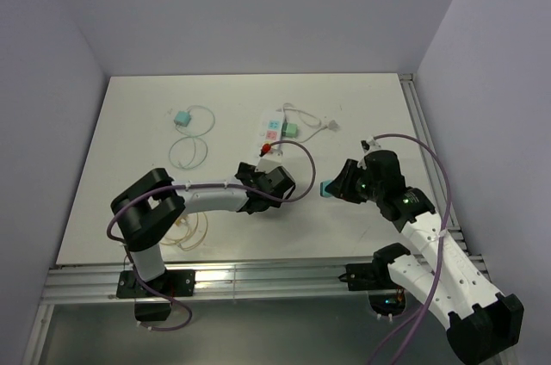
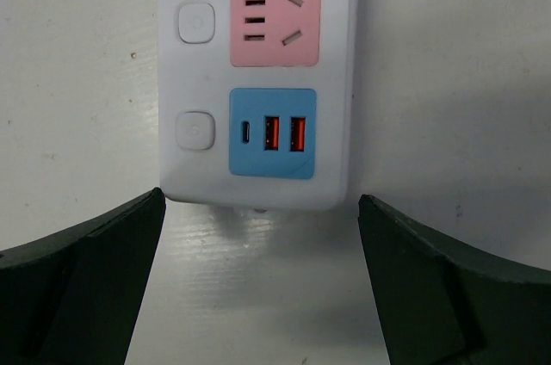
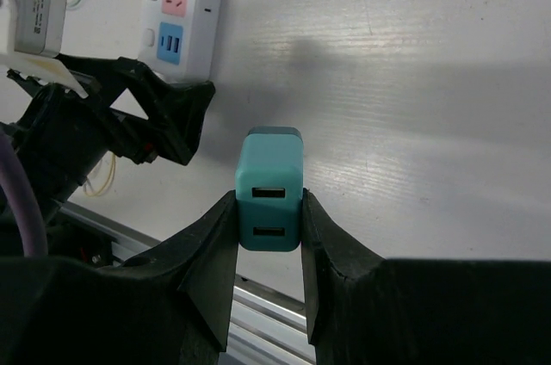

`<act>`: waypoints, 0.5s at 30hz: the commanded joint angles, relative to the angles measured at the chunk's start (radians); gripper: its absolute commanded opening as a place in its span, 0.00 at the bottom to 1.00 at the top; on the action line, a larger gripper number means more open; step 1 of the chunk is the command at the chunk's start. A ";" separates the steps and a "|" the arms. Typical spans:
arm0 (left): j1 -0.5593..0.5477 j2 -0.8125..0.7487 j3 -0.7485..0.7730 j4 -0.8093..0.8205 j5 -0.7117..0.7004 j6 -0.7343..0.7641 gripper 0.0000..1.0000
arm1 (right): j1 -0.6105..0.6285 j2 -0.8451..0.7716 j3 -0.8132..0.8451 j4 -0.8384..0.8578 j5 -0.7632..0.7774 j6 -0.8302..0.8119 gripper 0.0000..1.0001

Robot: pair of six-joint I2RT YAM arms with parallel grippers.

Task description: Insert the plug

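A white power strip (image 1: 272,134) lies at the table's centre, with a pink socket (image 2: 275,18) and a blue USB panel (image 2: 272,133). My left gripper (image 2: 258,296) is open and empty just short of the strip's near end, its fingers (image 2: 82,283) wide apart. My right gripper (image 3: 269,244) is shut on a teal plug cube (image 3: 269,201) with two USB slots facing the camera, held above the table to the right of the strip. The cube also shows in the top view (image 1: 328,189). The strip also shows in the right wrist view (image 3: 185,12).
A second teal plug (image 1: 182,118) with a coiled white cable lies at the back left. A green plug (image 1: 291,130) sits in the strip, its cable trailing right. A loose cable coil (image 1: 188,231) lies near the left arm's base. The table's metal front rail (image 1: 258,275) runs along the near edge.
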 commanded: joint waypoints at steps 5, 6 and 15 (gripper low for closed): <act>0.005 0.013 0.065 0.026 -0.058 0.006 1.00 | -0.010 -0.010 -0.005 0.070 -0.027 -0.012 0.00; 0.005 0.019 0.073 0.011 -0.071 0.005 0.99 | -0.010 -0.008 0.001 0.073 -0.027 -0.012 0.00; 0.029 -0.047 0.050 0.062 0.004 0.083 0.99 | -0.010 0.007 0.010 0.095 -0.051 -0.015 0.00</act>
